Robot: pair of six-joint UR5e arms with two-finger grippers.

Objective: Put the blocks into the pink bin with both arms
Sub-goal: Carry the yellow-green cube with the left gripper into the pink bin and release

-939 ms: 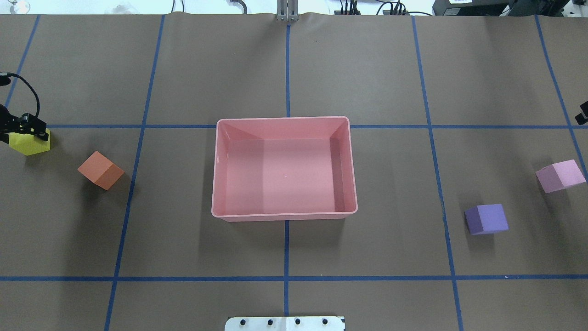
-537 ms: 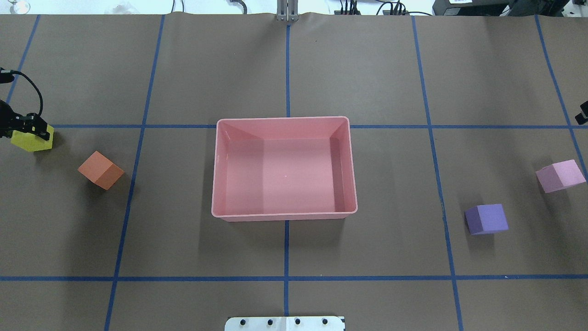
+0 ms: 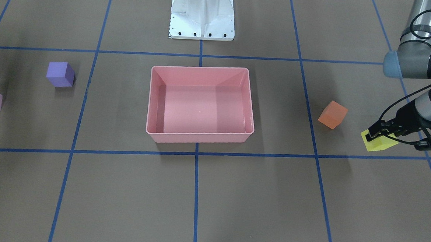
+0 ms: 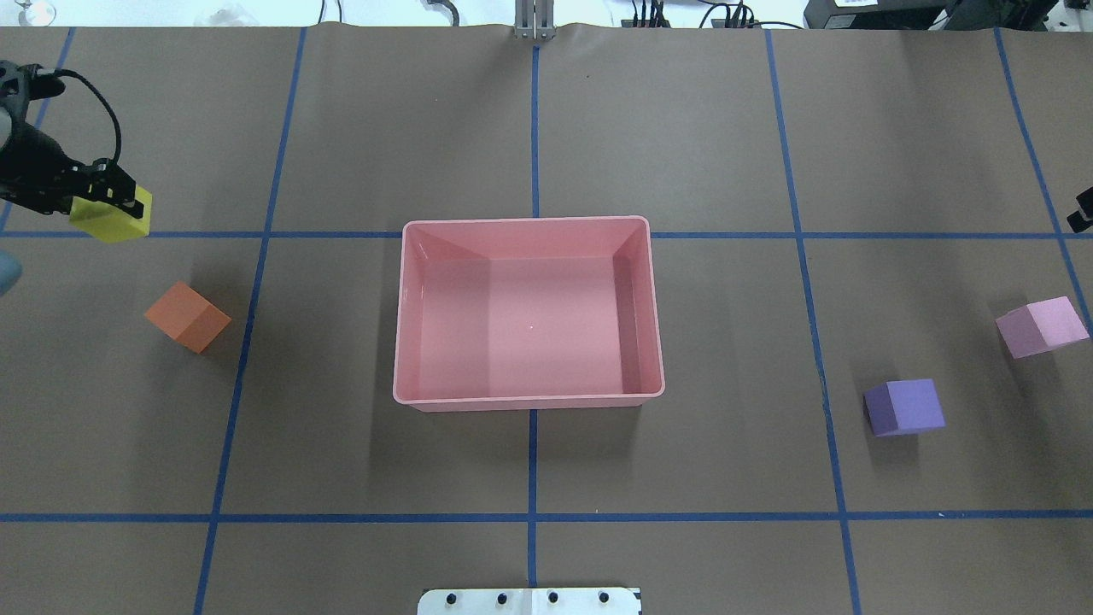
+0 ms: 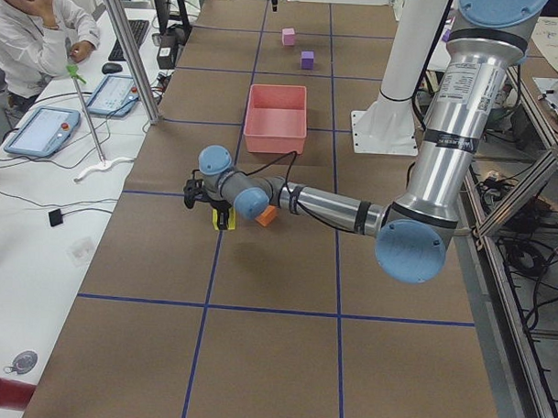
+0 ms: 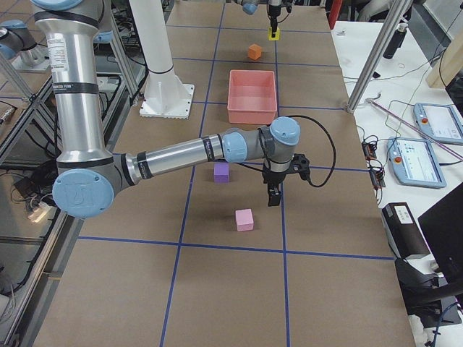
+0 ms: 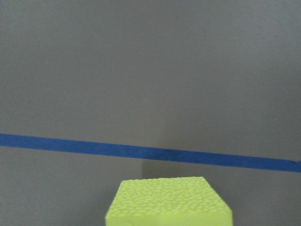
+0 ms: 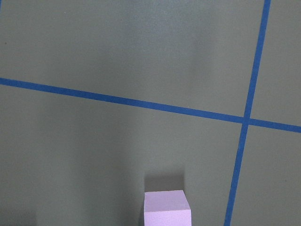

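Grey tubular arms [image 6: 173, 153] (light-blue caps [image 6: 284, 130]), seemingly black cables [image 6: 333, 155].

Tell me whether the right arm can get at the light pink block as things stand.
Probably yes: the right gripper hangs close to the light pink block, and nothing stands between them.

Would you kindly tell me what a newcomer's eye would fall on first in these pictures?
The empty pink bin at the middle of the table stands out first. Next comes the left gripper at the table's left end, holding the yellow block between its fingers, not far from the orange block. The purple block and the light pink block lie apart on the table's right side.
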